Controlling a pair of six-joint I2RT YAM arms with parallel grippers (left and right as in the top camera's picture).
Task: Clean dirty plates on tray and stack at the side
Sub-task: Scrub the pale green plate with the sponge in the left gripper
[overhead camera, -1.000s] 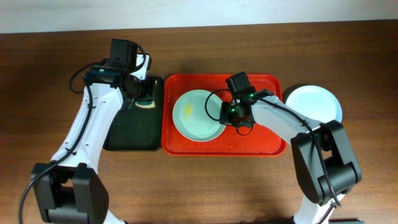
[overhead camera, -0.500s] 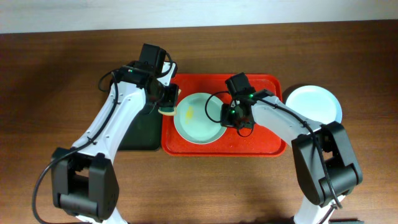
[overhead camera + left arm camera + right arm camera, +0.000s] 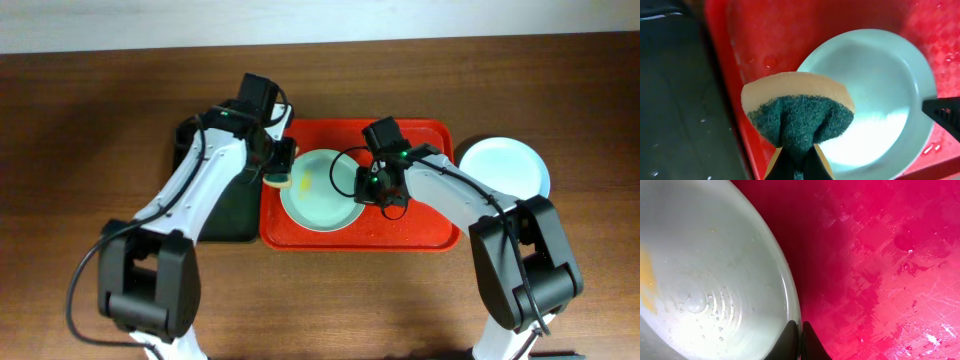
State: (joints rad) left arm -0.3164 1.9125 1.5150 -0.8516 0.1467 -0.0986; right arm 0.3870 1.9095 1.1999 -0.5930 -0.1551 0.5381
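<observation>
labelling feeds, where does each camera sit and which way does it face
Overhead: above the table, facing down; red tray, mint plate, left arm, right arm.
Left wrist: on the left arm, facing down; left gripper pinching a sponge.
Right wrist: on the right arm, facing down; right gripper on plate rim.
Shared: mint plate and red tray in all.

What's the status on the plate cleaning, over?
Left gripper shut on sponge, over left rim of tray. Right gripper shut on right rim of mint plate. Yellow smear not yet wiped. Nothing between sponge and plate.
</observation>
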